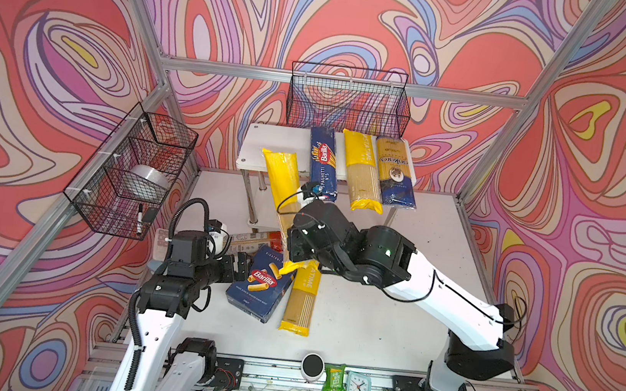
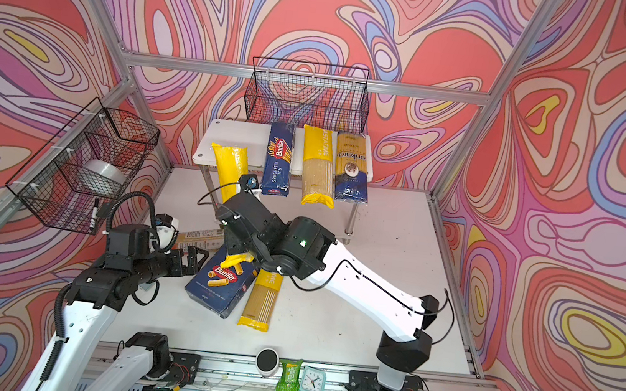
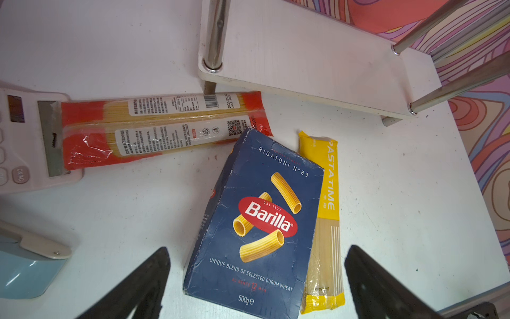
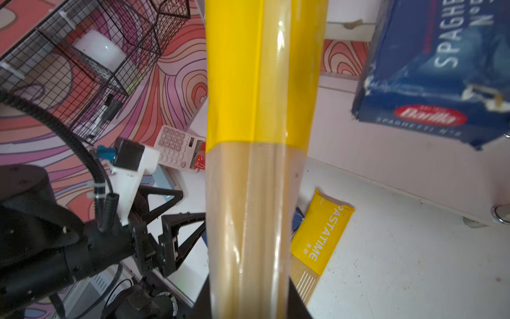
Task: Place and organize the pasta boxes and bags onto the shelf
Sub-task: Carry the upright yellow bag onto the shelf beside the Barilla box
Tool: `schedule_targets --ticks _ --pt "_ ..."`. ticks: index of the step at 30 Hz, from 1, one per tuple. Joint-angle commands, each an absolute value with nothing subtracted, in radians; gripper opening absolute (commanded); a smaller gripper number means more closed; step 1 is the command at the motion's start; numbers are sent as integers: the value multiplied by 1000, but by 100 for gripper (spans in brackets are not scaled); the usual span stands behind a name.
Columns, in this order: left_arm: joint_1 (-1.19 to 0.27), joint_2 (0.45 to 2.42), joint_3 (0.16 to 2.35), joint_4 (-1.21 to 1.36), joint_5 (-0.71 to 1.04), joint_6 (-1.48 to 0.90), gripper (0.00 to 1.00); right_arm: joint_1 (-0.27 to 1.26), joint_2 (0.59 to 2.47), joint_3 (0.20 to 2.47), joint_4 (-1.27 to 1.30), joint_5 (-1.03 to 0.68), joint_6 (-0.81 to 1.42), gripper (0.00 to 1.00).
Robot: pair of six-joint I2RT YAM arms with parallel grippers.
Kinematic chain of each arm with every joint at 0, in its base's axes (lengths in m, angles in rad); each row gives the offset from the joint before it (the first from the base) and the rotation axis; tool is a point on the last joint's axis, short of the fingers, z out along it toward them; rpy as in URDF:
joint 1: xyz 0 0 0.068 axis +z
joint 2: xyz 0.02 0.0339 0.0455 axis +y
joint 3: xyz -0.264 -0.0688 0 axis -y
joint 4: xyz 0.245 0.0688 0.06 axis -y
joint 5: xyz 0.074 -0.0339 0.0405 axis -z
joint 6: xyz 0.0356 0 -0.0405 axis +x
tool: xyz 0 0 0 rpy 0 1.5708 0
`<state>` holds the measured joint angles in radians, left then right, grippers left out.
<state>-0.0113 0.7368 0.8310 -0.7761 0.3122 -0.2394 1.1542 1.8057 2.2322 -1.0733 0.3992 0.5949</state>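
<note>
Viewing the scene from the near rail outward, we see the left arm rise at the left, fold at the elbow and reach level toward the middle. Its left end effector [image 1: 241, 267] stands fully released, holding nothing, just beside the left edge of the rigatoni box [image 1: 261, 283]; in the left wrist view the box lies between the spread fingers.

The right arm slopes from its near-right base up and across the middle, with the wrist bent over. Its right end effector [image 1: 293, 252] is clenched on the lower part of a held yellow-ended packet [image 1: 281, 177]. This packet is tilted, its lower end above the rigatoni box and its upper end over the left front of the shelf [image 1: 269, 139]; we cannot tell whether it touches the board.

The rigatoni box lies flat on the worktop [image 1: 390, 313], with a second yellow-ended packet [image 1: 301, 303] touching its right side. Beyond them, the red-ended packet [image 3: 162, 124] lies before the shelf's lower board, one end on a pink calculator [image 3: 22, 171].

Farthest, on the right half of the top board, lie side by side the spaghetti box [image 1: 323, 161], a third yellow-ended packet [image 1: 362, 170] and the gold and dark blue packet [image 1: 396, 170], their near ends overhanging the front edge.
</note>
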Motion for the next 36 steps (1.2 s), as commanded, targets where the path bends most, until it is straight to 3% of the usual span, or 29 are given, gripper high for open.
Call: schedule_targets --ticks 1,16,36 --pt "-5 740 819 -757 335 -229 100 1105 1841 2337 -968 363 522 0" --pt "-14 723 808 -749 339 -233 100 941 2089 2624 -769 138 428 0" --pt "-64 720 805 -750 321 -241 100 804 2219 2686 -574 -12 489 0"
